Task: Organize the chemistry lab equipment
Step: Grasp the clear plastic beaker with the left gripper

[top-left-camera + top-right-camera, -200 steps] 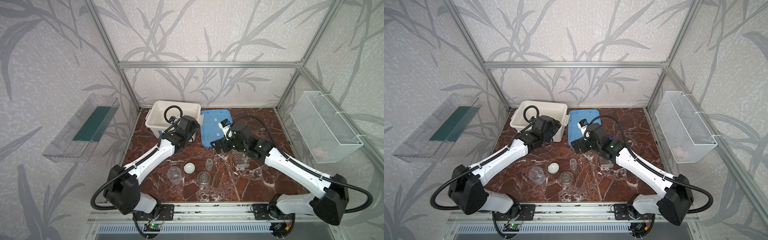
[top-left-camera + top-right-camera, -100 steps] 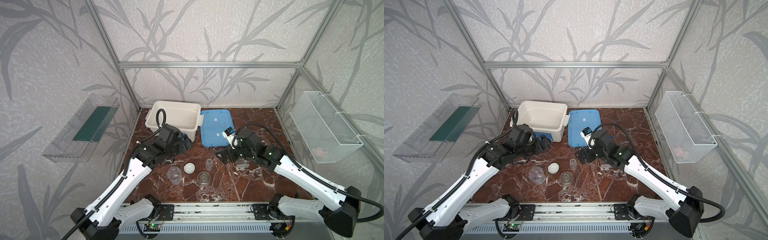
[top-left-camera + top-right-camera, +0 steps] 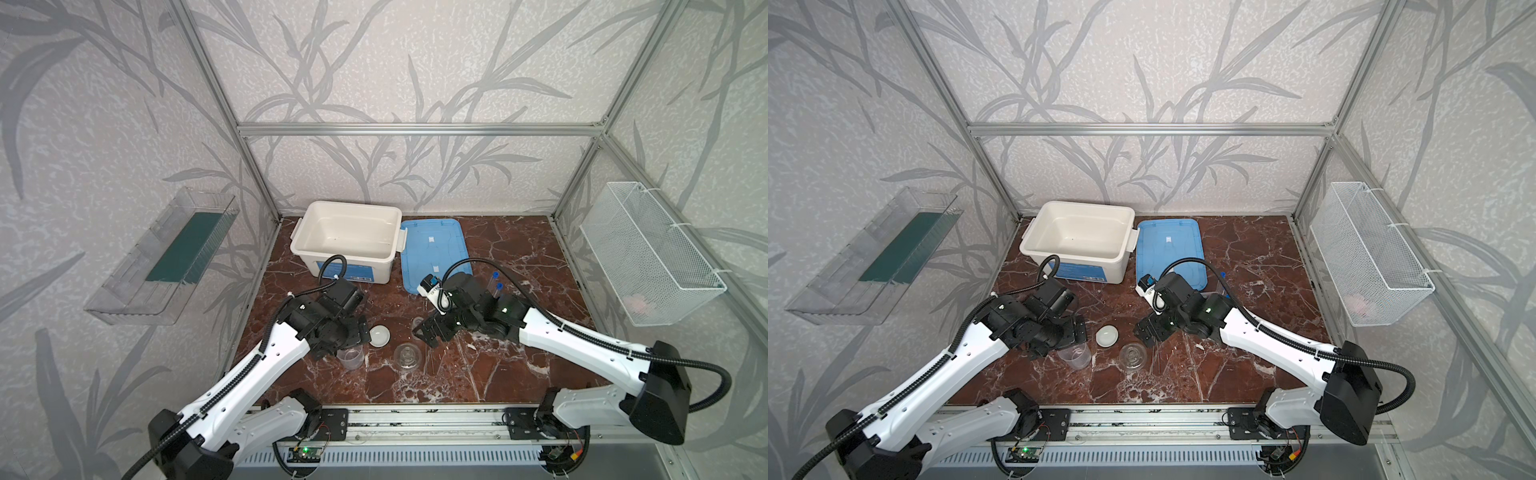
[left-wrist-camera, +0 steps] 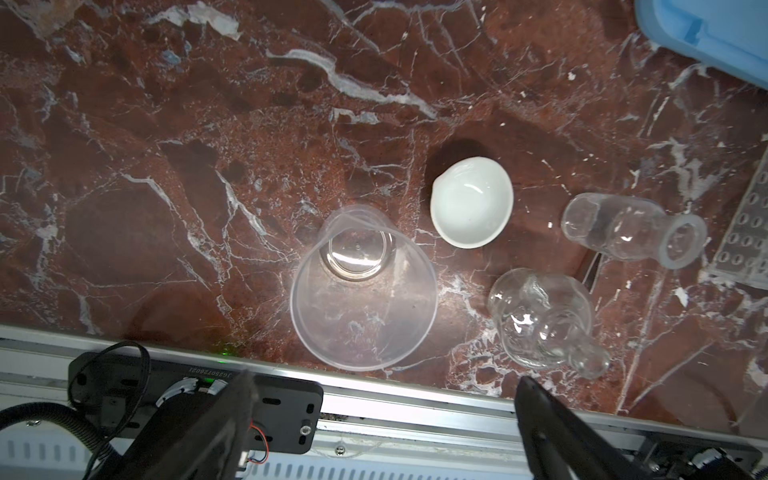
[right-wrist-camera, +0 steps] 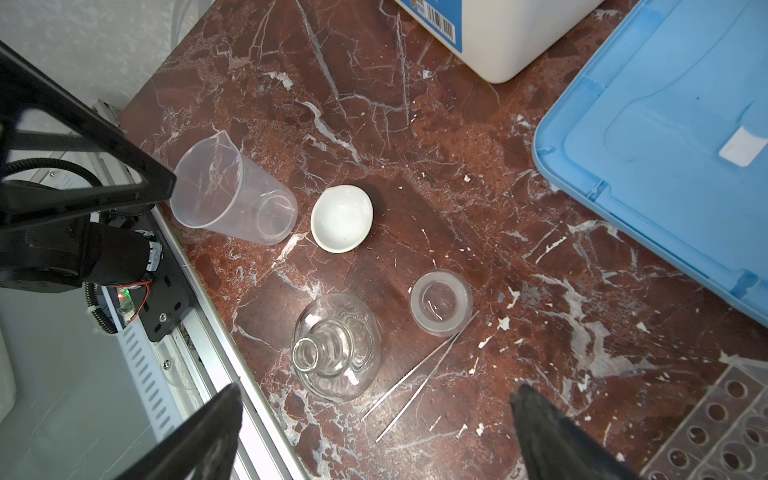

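Beside left gripper [image 4: 384, 378], small clear beaker [image 4: 362, 303]

The red-brown marble tabletop [image 3: 519, 257] carries a white tub [image 3: 345, 232] at the back, open side up, with a blue lid [image 3: 432, 249] flat just beside it on the right. Nearer the front edge a small clear beaker [image 4: 363, 299] stands upright, with a white dish [image 4: 471, 208] just beside it. A round glass vessel [image 5: 336, 347] and a clear jar [image 5: 441, 301] stand near these. Two thin rods [image 5: 419, 365] lie flat, their ends reaching the jar's foot. A clear multi-hole rack [image 5: 715, 415] lies further right.
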Available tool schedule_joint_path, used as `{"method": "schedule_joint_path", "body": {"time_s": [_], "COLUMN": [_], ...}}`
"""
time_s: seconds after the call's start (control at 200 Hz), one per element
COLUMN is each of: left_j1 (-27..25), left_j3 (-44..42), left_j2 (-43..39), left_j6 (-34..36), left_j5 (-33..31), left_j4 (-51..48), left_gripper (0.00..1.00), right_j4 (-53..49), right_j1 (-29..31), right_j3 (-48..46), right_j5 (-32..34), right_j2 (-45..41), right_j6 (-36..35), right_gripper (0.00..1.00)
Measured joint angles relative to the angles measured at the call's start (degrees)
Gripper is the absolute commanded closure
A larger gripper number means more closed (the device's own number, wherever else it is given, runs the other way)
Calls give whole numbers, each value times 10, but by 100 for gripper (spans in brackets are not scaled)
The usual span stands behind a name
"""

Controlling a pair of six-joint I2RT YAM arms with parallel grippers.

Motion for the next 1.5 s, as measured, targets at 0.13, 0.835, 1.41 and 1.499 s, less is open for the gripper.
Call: {"method": "schedule_joint_path", "body": {"time_s": [0.13,0.835,1.41,1.499], "left_j1": [-5,-12,-12,-12], "left_j3": [-36,-89,-90,-89], "left_j2": [3,63,71,67], "left_j6": [-8,-7,7,7], "left_j5": [0,-29,-64,-67], "left_j4": [22,106,102,95], "left_gripper": [1,14,29,29], "right_j4": [8,21,23,23], "right_j1": [0,0,0,0], "right_j3": [0,0,0,0], "right_j5": [8,20,23,23], "right_j2": [0,4,16,17], "right_j6": [0,0,0,1], "right_gripper": [1,1,1,1]}}
